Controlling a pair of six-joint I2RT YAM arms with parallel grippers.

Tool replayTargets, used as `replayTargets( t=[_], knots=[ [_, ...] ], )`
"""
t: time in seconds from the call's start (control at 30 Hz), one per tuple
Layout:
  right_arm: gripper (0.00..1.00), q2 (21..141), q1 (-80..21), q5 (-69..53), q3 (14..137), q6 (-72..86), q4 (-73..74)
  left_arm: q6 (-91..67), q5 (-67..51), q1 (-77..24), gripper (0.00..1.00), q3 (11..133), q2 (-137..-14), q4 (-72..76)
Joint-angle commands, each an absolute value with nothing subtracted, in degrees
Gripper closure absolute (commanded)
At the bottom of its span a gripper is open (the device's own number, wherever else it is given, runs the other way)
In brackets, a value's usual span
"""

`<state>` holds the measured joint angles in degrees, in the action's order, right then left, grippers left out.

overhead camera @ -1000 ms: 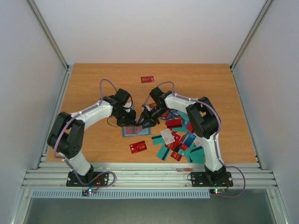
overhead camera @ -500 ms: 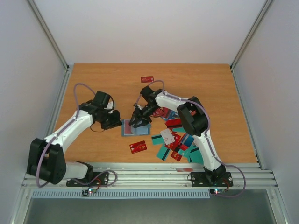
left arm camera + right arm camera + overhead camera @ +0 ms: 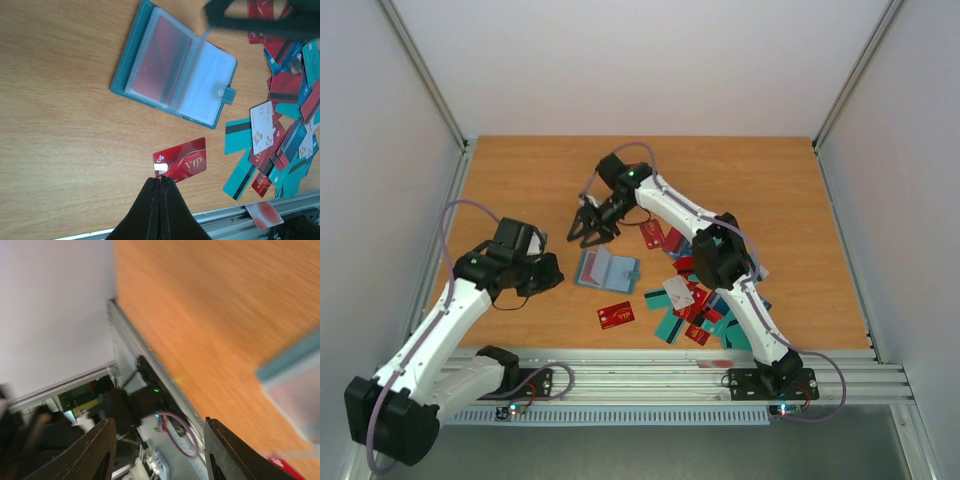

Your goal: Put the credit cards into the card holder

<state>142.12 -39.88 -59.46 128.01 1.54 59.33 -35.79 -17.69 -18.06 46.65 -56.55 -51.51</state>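
so: holder spread open, both arms clear of it

the card holder (image 3: 175, 80) lies flat on the desk (image 3: 520, 180), opened like a book, roughly mid-desk between the two arms. its clear sleeves face up, one leaf standing half lifted. something red shows through the left-hand sleeve, most likely a card already in. my guess is the holder is left open like this so the next card can slide straight into a pocket.

the left fingers (image 3: 160, 197) are pressed fully together with nothing between them. they hang just left of the holder, apart from it, tips aimed toward a lone red vip card (image 3: 180, 160) lying face up just near of the holder. that card sits by itself, so it looks like the easiest next pick.

the right fingers (image 3: 590, 228) are spread about halfway and empty; the wrist view shows only background in the gap. they hover just beyond the holder's far edge, not touching it.

the rest of the credit cards (image 3: 705, 300) lie in a loose overlapping heap right of the holder, red, teal and white, several stripe side up. one more red card (image 3: 653, 235) lies beyond the heap.

judgement: most of the job remains. flat cards on bare wood will be awkward to lift.
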Motion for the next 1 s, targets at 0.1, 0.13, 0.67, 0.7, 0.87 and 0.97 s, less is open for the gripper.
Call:
replayTargets(
  t=[0.1,0.13,0.67,0.7,0.87,0.97],
  knots=[
    [0.49,134.5,-39.9,-53.2,147.0,-3.5,73.6,-33.3,-15.4,-17.8,0.93,49.5,-52.3,-54.6],
    [0.49,131.4,-39.8,-49.8,144.6,-5.2,74.2,-32.6,-16.2,-17.8,0.93,49.7,-52.7,-54.1],
    [0.45,80.0,-35.4,-23.7,65.8,16.8,56.8,-27.3,-33.0,-20.2,0.87,46.7,-59.7,-44.8],
    [0.42,78.4,-35.3,-21.8,64.9,16.9,58.7,-27.8,-33.9,-21.0,0.86,46.4,-60.1,-43.4],
    [0.34,74.3,-33.3,-17.4,61.2,15.0,63.3,-28.6,-34.2,-26.5,0.84,47.8,-66.0,-39.7],
    [0.33,74.7,-29.9,-19.4,58.6,12.3,61.7,-30.7,-32.3,-30.4,0.83,48.5,-69.7,-35.8]
  ],
)
